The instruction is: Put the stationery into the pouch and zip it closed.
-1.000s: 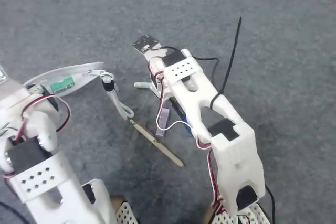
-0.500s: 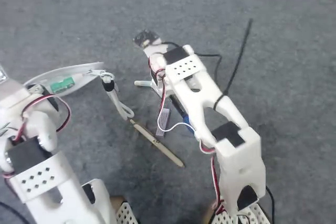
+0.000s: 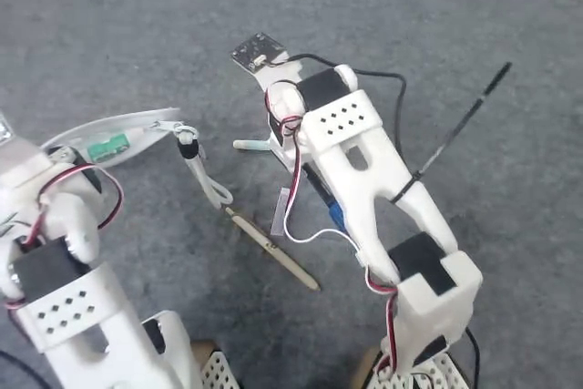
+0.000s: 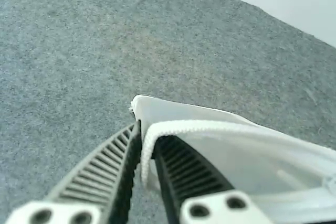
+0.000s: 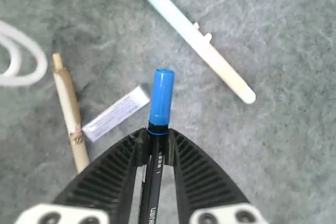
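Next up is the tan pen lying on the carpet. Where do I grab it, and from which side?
Take the tan pen on its bare half nearer the arm bases, coming straight down and closing across its width. It lies flat, and the white slip and the cord loop crowd its far half.
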Robot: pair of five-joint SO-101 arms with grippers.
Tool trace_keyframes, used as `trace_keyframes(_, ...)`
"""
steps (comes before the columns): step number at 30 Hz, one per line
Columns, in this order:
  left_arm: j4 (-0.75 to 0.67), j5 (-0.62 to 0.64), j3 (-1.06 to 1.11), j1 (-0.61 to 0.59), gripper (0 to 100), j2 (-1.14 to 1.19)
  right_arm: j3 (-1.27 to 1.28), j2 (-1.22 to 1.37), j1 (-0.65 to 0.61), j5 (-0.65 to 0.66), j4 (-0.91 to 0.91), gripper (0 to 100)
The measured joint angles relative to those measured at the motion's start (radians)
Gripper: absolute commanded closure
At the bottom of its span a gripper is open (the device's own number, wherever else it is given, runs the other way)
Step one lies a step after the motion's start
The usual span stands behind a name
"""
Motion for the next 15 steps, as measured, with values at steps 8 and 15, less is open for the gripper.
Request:
trace_keyframes(8,0.000,0.000,0.000,0.018,99,-0.002,0.000,-0.110,-0.040,0.000,0.101,99.2)
trace_keyframes(15,0.000,0.000,0.000,0.018,99,-0.002,0.000,-0.198,-0.063,0.000,0.164,99.2)
